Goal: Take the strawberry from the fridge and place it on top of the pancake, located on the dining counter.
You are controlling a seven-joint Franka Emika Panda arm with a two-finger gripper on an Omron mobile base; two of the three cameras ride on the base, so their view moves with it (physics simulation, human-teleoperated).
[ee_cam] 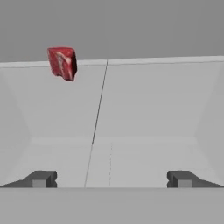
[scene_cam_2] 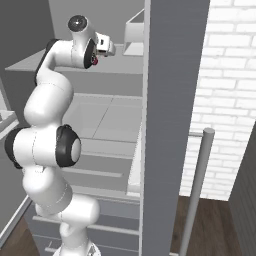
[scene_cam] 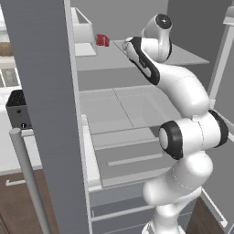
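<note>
Gripper: (ee_cam: pixel 112 179) jaws spread wide, nothing between them; the two dark tips sit low in the hand view, aimed into the fridge (scene_cam: pixel 137 105) over a pale shelf.
Arm: reaches up to the upper shelf (scene_cam: pixel 105 57), hand level with it in both base views.
Red lump: (ee_cam: pixel 63 63) blocky, at the back of the shelf, up and left of the line between the tips; also seen on the shelf in the left base view (scene_cam: pixel 102 40).
Strawberry: cannot pick out a small round berry; the red thing in sight looks like the larger lump, not the target.
Doors: open, grey door edge (scene_cam: pixel 45 114) close beside the arm.
Step in hand: locate the berry before closing in.
Advice: scan along the shelf, keep the jaws apart, avoid nudging the lump.
</note>
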